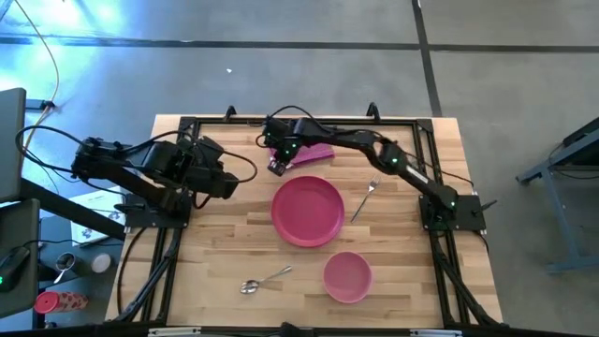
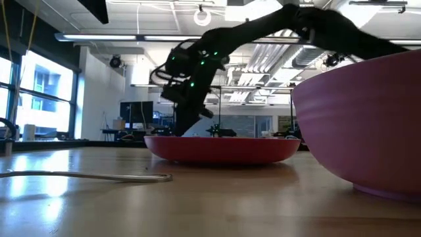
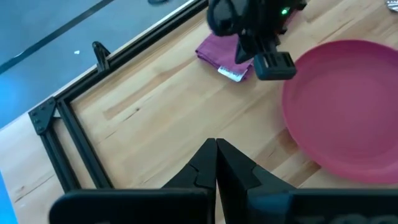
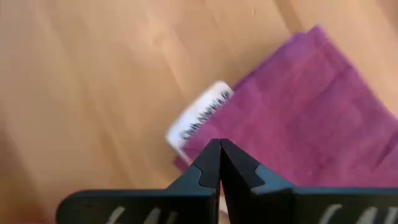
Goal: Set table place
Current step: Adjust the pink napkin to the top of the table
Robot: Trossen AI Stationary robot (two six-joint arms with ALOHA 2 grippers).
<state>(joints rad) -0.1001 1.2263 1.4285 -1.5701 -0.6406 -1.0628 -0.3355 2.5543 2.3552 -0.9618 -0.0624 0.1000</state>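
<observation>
Magenta cloth napkin (image 4: pixel 298 106), folded flat (white label (image 4: pixel 200 117) showing).

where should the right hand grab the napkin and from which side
Take the napkin at its corner by the white label, coming straight down from above. It lies flat on the table, so only an edge or corner gives the fingers something to pinch. The right hand hangs over that corner, fingers together, so they would probably need to open first.

Pink plate (image 1: pixel 307 212) and bowl (image 1: pixel 347 276), magenta napkin (image 4: pixel 298 106), pale planked table (image 1: pixel 225 253).
</observation>
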